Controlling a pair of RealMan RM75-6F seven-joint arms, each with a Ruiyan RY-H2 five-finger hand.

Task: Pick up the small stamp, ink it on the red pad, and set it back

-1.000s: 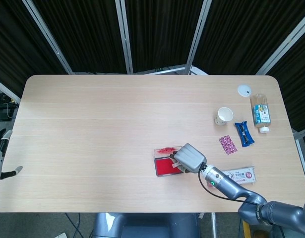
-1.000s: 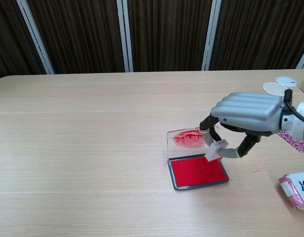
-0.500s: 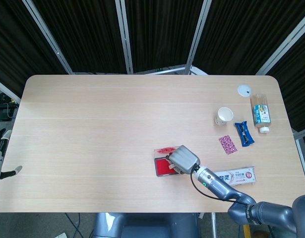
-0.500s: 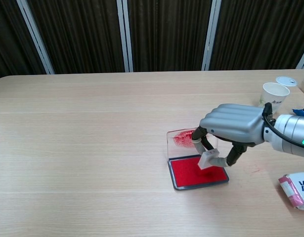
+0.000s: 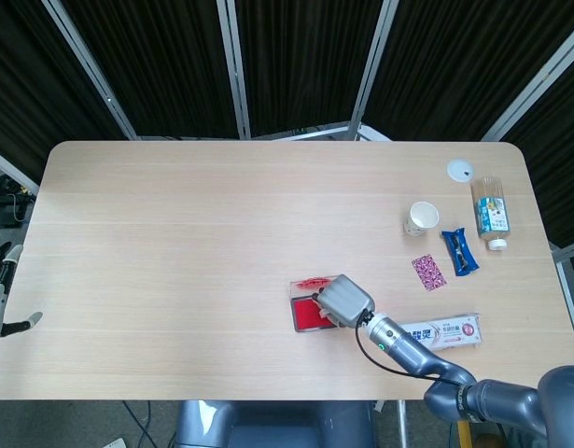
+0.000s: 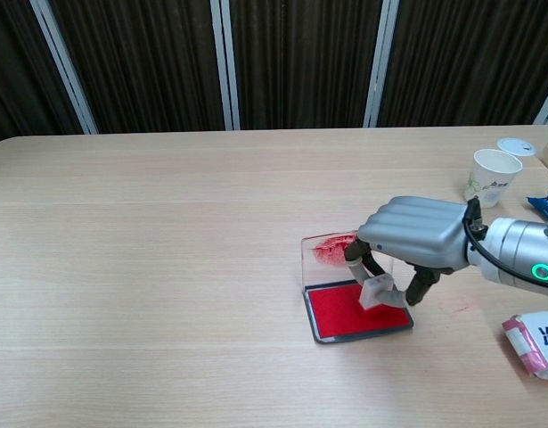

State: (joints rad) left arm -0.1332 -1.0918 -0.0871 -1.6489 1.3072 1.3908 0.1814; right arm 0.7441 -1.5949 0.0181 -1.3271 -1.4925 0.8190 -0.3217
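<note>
Right hand pinching the small stamp between its fingers, now lowered from a second ago until the stamp meets the red pad on the counter. Inking appears underway; setting it back remains.

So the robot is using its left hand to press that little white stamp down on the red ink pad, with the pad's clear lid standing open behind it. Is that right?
Not quite: it is the right hand, not the left, that holds the small stamp over the red pad. The chest view shows it reaching in from the right side. The clear lid does stand open behind the pad. Whether the stamp actually touches the ink, I cannot tell.
</note>
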